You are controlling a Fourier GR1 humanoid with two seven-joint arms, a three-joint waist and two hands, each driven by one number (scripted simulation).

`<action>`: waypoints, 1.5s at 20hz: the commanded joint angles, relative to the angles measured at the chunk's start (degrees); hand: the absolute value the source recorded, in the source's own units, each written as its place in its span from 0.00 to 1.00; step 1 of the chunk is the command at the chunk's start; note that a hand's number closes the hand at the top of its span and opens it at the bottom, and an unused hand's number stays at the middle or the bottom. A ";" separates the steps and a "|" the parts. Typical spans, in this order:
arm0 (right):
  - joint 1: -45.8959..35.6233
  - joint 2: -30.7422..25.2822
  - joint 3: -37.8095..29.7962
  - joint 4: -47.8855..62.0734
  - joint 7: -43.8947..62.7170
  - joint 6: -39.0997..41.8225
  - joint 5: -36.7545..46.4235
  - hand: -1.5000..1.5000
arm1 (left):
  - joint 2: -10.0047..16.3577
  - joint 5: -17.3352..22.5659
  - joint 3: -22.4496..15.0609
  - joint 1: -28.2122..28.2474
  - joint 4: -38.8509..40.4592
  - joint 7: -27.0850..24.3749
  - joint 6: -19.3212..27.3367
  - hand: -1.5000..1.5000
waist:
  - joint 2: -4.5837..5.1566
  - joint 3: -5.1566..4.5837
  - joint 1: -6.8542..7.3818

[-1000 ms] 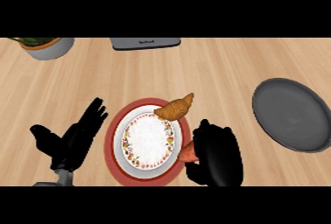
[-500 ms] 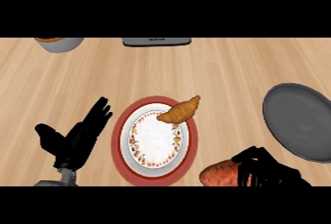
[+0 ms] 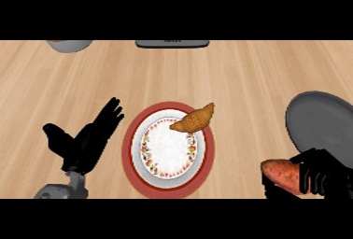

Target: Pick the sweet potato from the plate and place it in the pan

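Right hand (image 3: pixel 324 178), at the view's lower right, with fingers curled round the right end of the sweet potato (image 3: pixel 283 173). The orange-brown tuber projects leftward from the grasp, clear of the plate and not in the pan; whether it touches the desk (image 3: pixel 241 74) cannot be told. Just above the hand is the grey round pan (image 3: pixel 324 119), cut by the right edge of the view, its lower rim meeting the fingers in this view. Bare desk separates the sweet potato from the plate (image 3: pixel 130 150), which is at the centre and has a red outer ring, a patterned inner border and a white middle. A croissant (image 3: pixel 195 118) rests across the plate's upper right rim, its tip pointing towards the pan. Left hand (image 3: pixel 86 142), just left of the plate: open, fingers straight and angled upward, holding nothing. At the far edge are part of a grey plant pot, upper left, and a dark flat object (image 3: pixel 172 44), upper centre, too cropped to identify. Count: two hands, one sweet potato, one pan, one plate, one croissant, one plant pot.
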 commanded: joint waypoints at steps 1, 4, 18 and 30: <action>-3.48 -2.55 -9.20 8.66 -5.51 -2.37 -5.13 1.00 | -1.77 -2.43 -2.98 2.98 -2.90 0.57 1.26 0.50 | 0.02 -0.03 0.69; -5.11 -3.55 -14.49 18.77 -14.69 -10.02 -9.73 1.00 | -0.12 -0.20 0.12 -0.66 -0.66 1.38 -0.92 0.50 | 0.10 0.00 0.55; -30.62 -7.05 -33.43 63.38 -37.80 -22.34 -24.79 1.00 | -2.25 -2.08 -0.67 1.60 3.07 -2.90 -2.62 0.50 | 0.33 0.03 1.51; -42.42 -13.94 -35.58 96.66 -43.95 -11.98 -24.61 0.00 | -1.48 -2.06 1.07 -2.26 2.78 -0.41 -3.18 0.50 | 0.74 0.08 2.31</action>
